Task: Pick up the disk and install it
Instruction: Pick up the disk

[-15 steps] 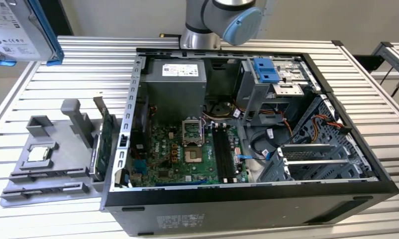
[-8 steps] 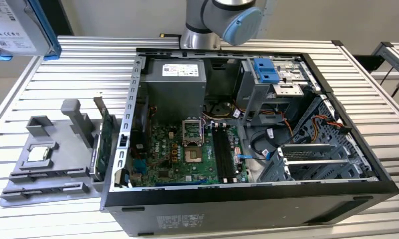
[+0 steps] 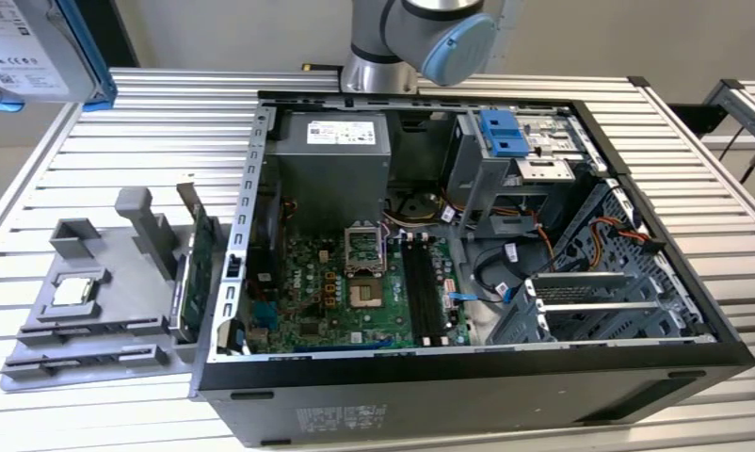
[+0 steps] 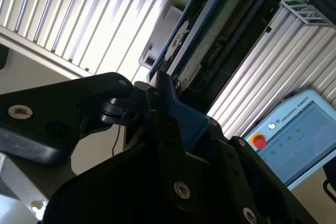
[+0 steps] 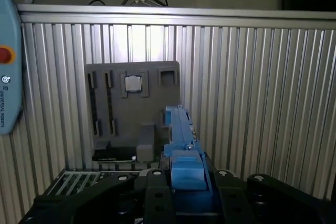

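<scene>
The disk, silver-grey with a white label and blue rails, hangs high in the air at the exterior view's far left, above the slatted table. In both wrist views my gripper is shut on the disk's blue carrier end. The disk stands edge-on between the black fingers, and its circuit-board side shows in the second wrist view. The open computer case lies on the table, away from the disk, with a drive bay and blue latch at its back.
A grey parts fixture sits on the table left of the case and holds a small square processor chip. A green card stands in the fixture. A teach pendant lies beyond the table.
</scene>
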Motion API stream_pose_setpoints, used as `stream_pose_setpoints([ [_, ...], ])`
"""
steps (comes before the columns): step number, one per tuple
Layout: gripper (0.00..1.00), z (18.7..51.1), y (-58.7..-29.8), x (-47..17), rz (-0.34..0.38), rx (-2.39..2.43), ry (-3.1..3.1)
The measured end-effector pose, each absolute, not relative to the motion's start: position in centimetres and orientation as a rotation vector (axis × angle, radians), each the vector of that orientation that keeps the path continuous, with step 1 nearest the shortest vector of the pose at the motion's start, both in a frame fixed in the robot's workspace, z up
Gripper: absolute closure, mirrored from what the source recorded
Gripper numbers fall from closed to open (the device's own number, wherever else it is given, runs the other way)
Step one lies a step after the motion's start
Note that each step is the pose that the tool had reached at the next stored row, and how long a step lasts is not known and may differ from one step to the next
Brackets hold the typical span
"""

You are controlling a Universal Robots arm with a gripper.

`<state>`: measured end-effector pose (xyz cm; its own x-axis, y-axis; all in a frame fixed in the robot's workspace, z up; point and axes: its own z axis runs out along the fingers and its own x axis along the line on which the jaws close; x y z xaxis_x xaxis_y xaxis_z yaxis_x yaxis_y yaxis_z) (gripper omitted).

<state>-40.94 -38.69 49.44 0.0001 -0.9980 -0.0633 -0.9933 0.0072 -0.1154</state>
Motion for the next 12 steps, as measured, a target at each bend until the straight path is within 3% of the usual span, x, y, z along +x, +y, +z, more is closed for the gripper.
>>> stream_pose_setpoints([
  [12,1.0,49.4,-38.7,-37.2,-0.056,-2.128,2.135],
])
